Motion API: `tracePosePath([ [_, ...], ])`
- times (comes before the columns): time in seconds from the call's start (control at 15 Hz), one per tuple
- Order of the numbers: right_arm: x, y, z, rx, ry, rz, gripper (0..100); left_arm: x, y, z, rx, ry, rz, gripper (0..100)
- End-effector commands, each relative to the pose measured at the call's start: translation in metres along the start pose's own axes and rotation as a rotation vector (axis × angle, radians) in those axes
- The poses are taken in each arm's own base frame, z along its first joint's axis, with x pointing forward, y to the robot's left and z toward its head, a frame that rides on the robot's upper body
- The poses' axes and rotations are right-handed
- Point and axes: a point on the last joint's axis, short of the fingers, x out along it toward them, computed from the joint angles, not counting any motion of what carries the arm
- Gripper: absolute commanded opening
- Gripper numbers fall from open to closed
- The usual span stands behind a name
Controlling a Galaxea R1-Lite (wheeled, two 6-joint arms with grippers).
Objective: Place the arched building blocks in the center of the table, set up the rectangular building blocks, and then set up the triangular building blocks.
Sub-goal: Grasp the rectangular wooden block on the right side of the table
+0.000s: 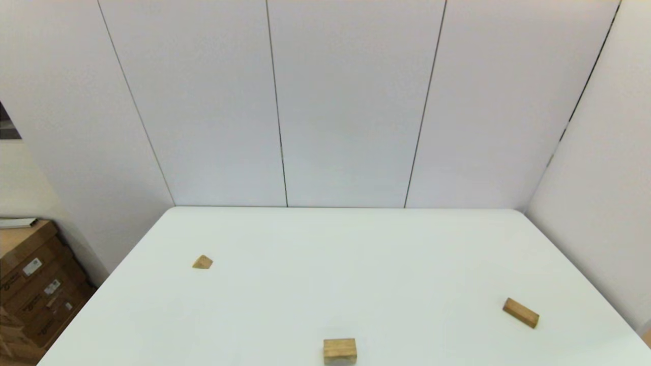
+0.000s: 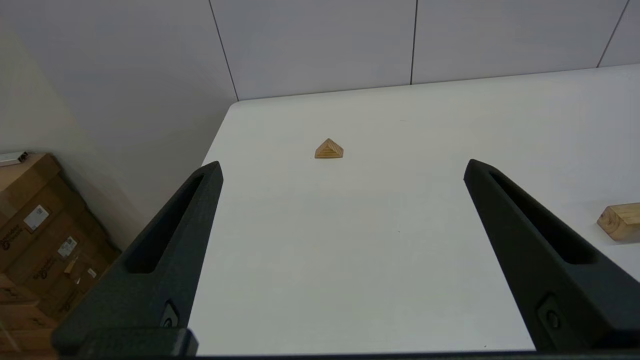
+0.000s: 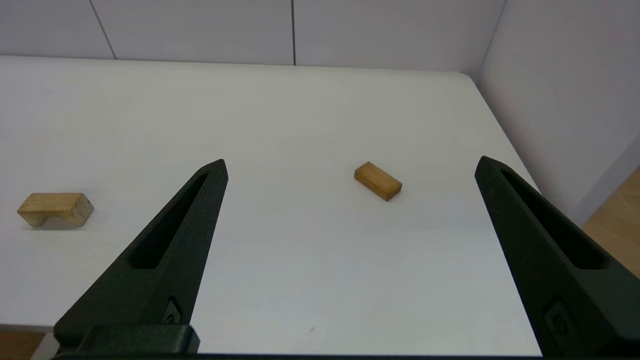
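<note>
Both my left gripper (image 2: 342, 167) and right gripper (image 3: 350, 165) gape wide, empty; the arched block (image 1: 339, 351) looks light, stiff, smooth wood; I'd pinch its flat long sides.

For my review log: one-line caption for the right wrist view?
Open right gripper above the table, rectangular block ahead, arched block aside.

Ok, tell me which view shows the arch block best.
The right wrist view: the arch lies side-on, its hollow facing down and visible. The head view shows it at the table's near edge, hollow barely visible. The left wrist view catches only one end.
</note>
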Motion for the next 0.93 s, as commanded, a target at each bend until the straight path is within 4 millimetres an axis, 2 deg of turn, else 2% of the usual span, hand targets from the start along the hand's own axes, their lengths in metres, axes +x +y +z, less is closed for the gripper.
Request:
tracePosePath([
  [0.07,0.014,-0.002,0.07,0.154,0.104,-0.034,100,0.0,0.0,0.0,0.008,0.003,-0.002,100],
  [0.13,0.03,-0.002,0.077,0.187,0.205,-0.055,100,0.0,0.0,0.0,0.01,0.004,-0.004,100],
  [0.27,0.062,-0.002,0.071,0.16,0.434,-0.069,100,0.0,0.0,0.0,0.007,0.003,-0.001,100],
  [0.4,0.081,-0.001,0.067,0.087,0.558,-0.054,100,0.0,0.0,0.0,-0.005,0.002,0.003,100],
  [0.6,0.133,-0.005,0.062,0.082,0.798,-0.095,100,0.0,0.0,0.0,-0.004,0.001,0.0,100],
  [0.93,0.188,-0.011,0.045,0.068,1.013,-0.112,100,0.0,0.0,0.0,-0.013,0.002,0.003,100],
])
